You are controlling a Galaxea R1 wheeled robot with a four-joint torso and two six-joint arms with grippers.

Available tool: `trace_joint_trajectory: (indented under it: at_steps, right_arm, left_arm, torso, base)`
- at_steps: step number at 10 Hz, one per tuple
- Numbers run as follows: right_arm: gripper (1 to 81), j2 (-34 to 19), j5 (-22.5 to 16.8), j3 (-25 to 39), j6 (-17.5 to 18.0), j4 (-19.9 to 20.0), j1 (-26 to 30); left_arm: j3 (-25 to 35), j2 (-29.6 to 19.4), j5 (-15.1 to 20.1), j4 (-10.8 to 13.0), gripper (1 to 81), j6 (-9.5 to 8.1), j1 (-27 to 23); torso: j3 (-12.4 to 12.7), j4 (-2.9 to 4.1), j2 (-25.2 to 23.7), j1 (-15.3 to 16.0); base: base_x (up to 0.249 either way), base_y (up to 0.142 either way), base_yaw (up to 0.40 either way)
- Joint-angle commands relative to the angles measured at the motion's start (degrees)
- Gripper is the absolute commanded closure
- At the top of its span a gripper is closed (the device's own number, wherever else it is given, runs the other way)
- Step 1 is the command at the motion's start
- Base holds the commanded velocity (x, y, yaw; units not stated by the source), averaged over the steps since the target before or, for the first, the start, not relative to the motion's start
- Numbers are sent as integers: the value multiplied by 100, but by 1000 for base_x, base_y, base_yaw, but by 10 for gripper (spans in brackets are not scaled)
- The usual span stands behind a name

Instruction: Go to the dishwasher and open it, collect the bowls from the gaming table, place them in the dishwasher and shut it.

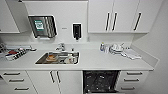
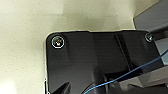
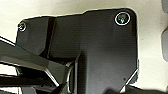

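Presently the white surface point(image 1: 95, 60) spans the kitchen wall, with white cabinets point(image 1: 113, 16) above. Below it, right of centre, the dishwasher point(image 1: 100, 81) stands open, dark racks showing. A steel sink point(image 1: 58, 58) left of centre holds dishes. White crockery point(image 1: 117, 48) sits far right on the surface. Neither claw's state can be told from the wrist views
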Motion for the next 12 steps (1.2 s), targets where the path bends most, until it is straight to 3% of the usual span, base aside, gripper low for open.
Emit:
trace_joint_trajectory:
  at_steps: [1, 3, 4, 5, 6, 9, 10, 11, 12]
  right_arm:
    - [10, -43, -248, -15, -14, -67, 192]
    - [10, -43, -248, 2, -14, -76, 193]
    - [10, -34, -248, 3, -14, -76, 201]
    - [10, -43, -248, 3, -14, -67, 201]
    - [10, -43, -248, -6, -14, -67, 201]
    - [10, -34, -248, 3, -14, -67, 210]
    - [10, -34, -257, 3, -14, -67, 210]
    - [10, -34, -275, 3, -14, -67, 210]
    - [10, -34, -275, 3, -22, -76, 211]
  left_arm:
    - [9, -47, 270, 43, 10, 13, -194]
    - [1, -48, 270, 34, 10, 13, -186]
    - [1, -48, 270, 34, 10, 13, -194]
    - [1, -48, 270, 34, 10, 13, -194]
    - [1, -39, 270, 34, 10, 13, -194]
    - [1, -48, 270, 34, 10, 13, -194]
    - [1, -48, 270, 34, 10, 22, -194]
    - [2, -48, 270, 34, 10, 13, -186]
    - [2, -48, 270, 25, 10, 21, -185]
  torso:
    - [-2, 0, 555, -358]
    - [42, 0, 949, -614]
    - [513, 0, 1159, -750]
    - [1150, 0, 1893, -1224]
    - [715, 0, 1506, -975]
    - [1150, 0, 2059, -1335]
    - [927, 0, 2284, -1484]
    - [1032, 0, 2420, -1582]
    - [1067, 0, 1991, -1312]
  base:
    - [0, 0, 0]
    - [0, 0, 0]
    - [0, 0, 0]
    - [0, 0, 0]
    - [0, 0, 0]
    - [0, 0, 0]
    - [0, 0, 0]
    - [0, 0, 0]
    - [0, 0, 0]
